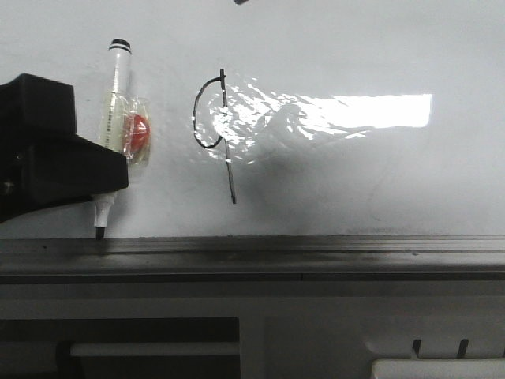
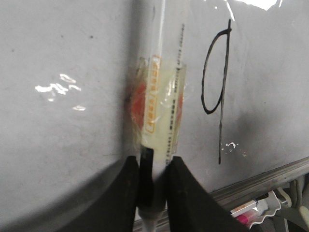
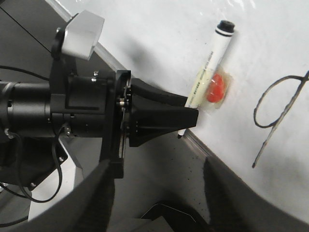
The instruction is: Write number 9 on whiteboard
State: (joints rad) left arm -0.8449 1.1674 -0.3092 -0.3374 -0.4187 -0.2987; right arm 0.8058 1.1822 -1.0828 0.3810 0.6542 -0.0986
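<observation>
One thin black marker-drawn number 9 (image 1: 215,130) looks complete on the glossy white whiteboard (image 1: 355,181), so the left gripper (image 2: 152,166), clamped on the white black-tipped marker pen (image 1: 116,95) left of it, likely next withdraws; right gripper (image 3: 159,193) spread wide.

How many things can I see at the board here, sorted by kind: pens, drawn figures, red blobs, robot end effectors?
Marker pens: 1, the white marker pen
Drawn figures: 1, the number 9 on the whiteboard
Red round pieces taped to the pen: 1
End effectors: 2, the left end effector holding the pen, the right end effector
Total: 5

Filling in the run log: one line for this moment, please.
left claw: shut on marker | 9: drawn on board | marker: left of 9 | right claw: open, empty
</observation>
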